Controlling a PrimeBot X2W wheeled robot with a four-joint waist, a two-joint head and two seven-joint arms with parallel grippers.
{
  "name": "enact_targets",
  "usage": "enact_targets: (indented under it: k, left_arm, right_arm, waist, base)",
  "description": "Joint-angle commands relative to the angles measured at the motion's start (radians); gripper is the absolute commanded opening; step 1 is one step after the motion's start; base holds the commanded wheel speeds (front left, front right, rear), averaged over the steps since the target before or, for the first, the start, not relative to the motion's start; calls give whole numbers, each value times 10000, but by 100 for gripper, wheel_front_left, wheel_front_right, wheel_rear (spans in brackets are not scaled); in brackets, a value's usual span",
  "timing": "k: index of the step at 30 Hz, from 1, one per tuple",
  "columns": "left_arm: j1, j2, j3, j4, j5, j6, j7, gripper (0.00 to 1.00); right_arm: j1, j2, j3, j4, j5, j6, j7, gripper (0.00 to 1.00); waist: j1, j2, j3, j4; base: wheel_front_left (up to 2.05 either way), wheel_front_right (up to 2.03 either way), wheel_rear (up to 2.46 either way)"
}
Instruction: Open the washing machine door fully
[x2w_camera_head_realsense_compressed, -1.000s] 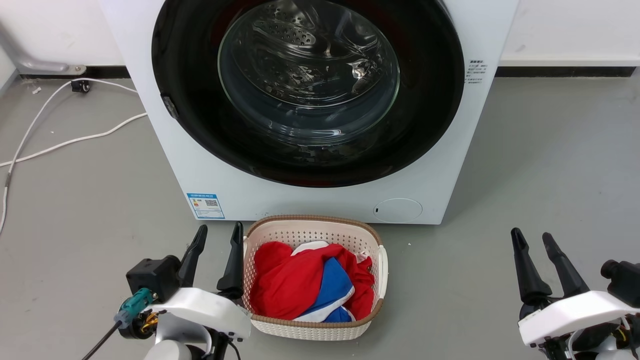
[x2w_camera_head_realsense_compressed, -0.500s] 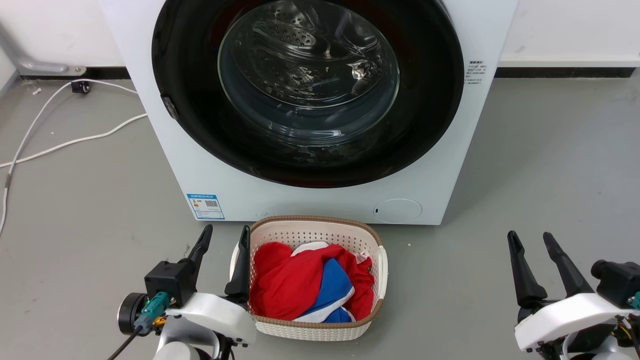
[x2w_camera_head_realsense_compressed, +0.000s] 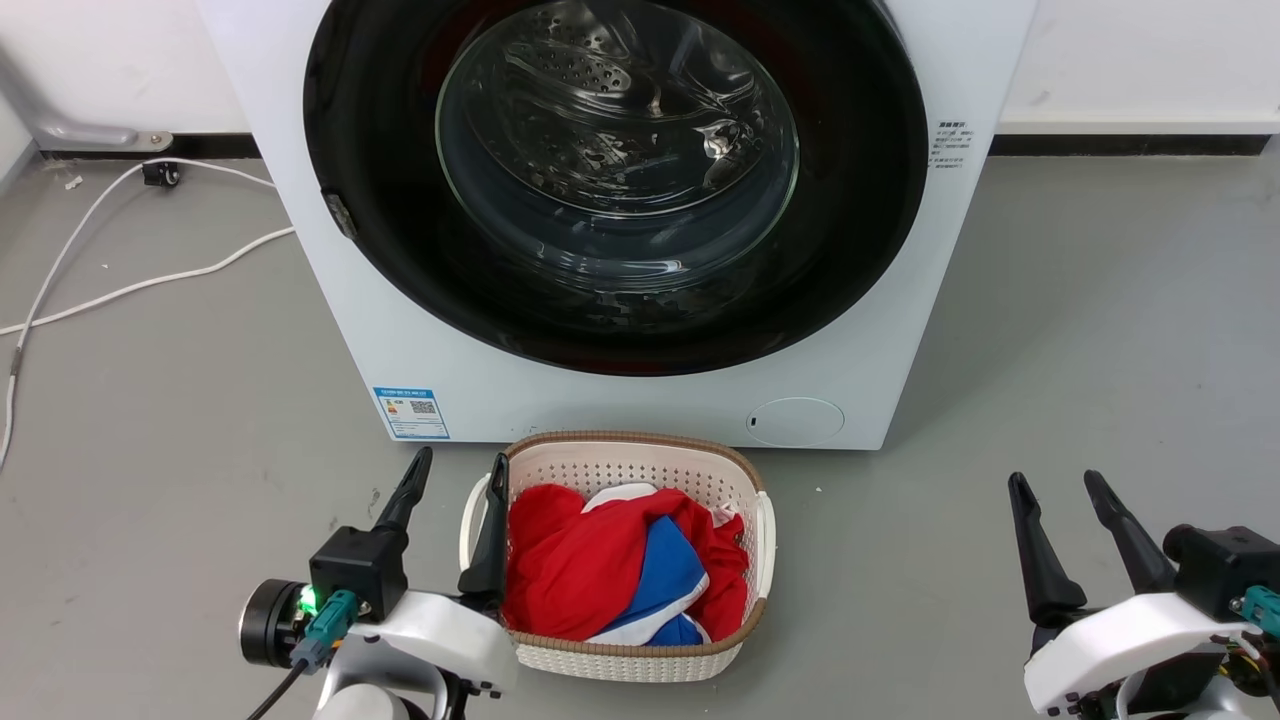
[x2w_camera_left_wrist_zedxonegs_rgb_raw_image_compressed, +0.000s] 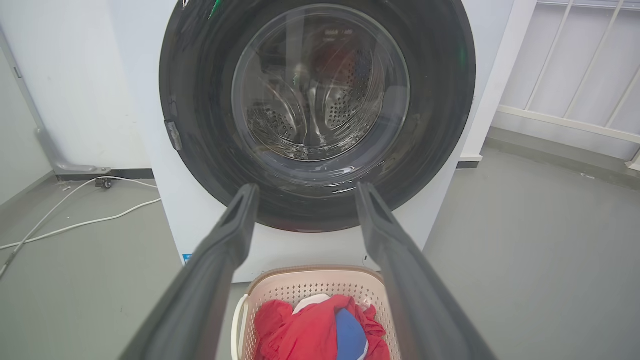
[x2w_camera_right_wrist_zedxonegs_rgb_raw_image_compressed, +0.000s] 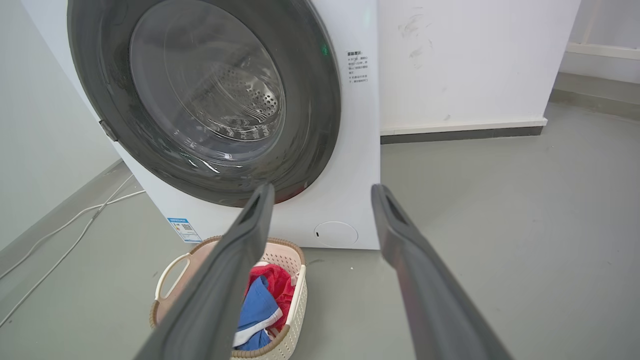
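Grey floor (x2w_camera_head_realsense_compressed: 1100, 300), head view: washer (x2w_camera_head_realsense_compressed: 620, 400) with door (x2w_camera_head_realsense_compressed: 380, 250) shut flush on its front, basket (x2w_camera_head_realsense_compressed: 620, 445) just before it. Left gripper (x2w_camera_head_realsense_compressed: 462, 458) beside basket, fingers apart, empty; right gripper (x2w_camera_head_realsense_compressed: 1055, 480) well to the right, likewise spread. Left wrist: door centred ahead. Right wrist: door up-left, closed.

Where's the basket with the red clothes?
In the head view, the basket sits on the floor right in front of the washing machine, with the left gripper close beside its left side.
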Motion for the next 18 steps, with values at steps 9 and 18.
enact_targets:
  k: [9, 18]
  left_arm:
    - [-66, -207, 256, 113, 330, -304, -237, 100]
    - [-56, -390, 510, 375, 703, -543, -398, 100]
  right_arm:
    - [133, 137, -117, -145, -571, 22, 14, 100]
    - [181, 241, -233, -228, -955, 22, -108, 100]
  waist:
    - [0, 0, 14, 7]
    - [0, 0, 36, -3]
  base:
    - [0, 0, 0]
    - [0, 0, 0]
